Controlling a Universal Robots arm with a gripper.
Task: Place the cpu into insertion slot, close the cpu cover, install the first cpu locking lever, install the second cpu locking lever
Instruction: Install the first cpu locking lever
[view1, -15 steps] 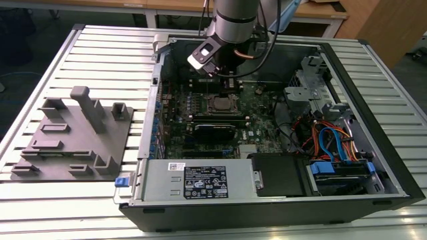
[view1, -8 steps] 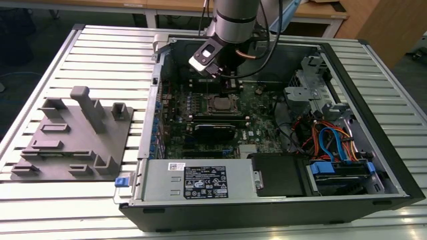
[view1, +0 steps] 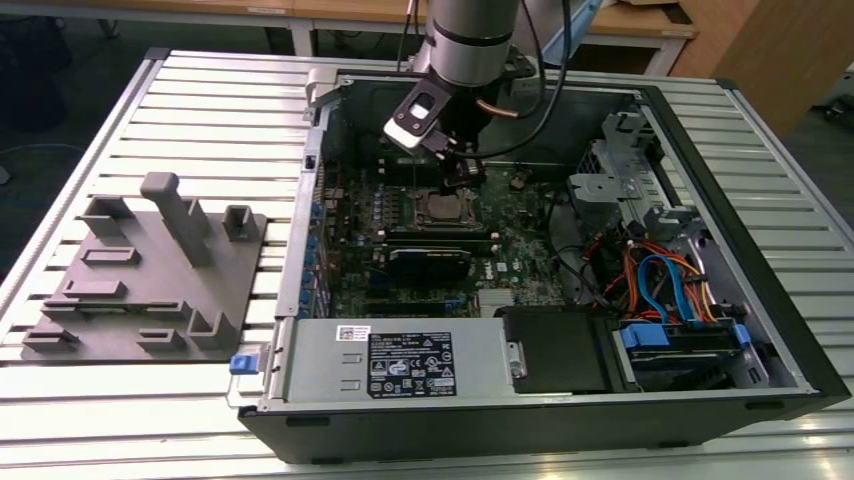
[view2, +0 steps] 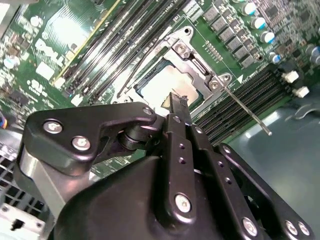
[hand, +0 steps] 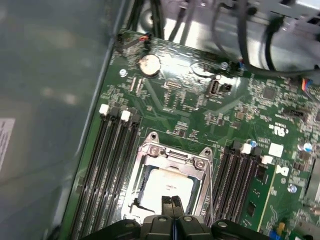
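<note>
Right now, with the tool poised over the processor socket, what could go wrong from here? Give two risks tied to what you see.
1. The shut tool hangs just above the cpu and the cpu cover around it; coming down too far could press its tips into the metal top.
2. A thin locking lever seems to stick out free beside that cover; a sideways move might snag or bend it.

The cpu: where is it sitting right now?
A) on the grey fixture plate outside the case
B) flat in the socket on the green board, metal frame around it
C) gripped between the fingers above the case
B: in the first wrist view the cpu lies flat on the board inside the frame of the cpu cover, and the gripper just above it is shut on nothing.
</note>
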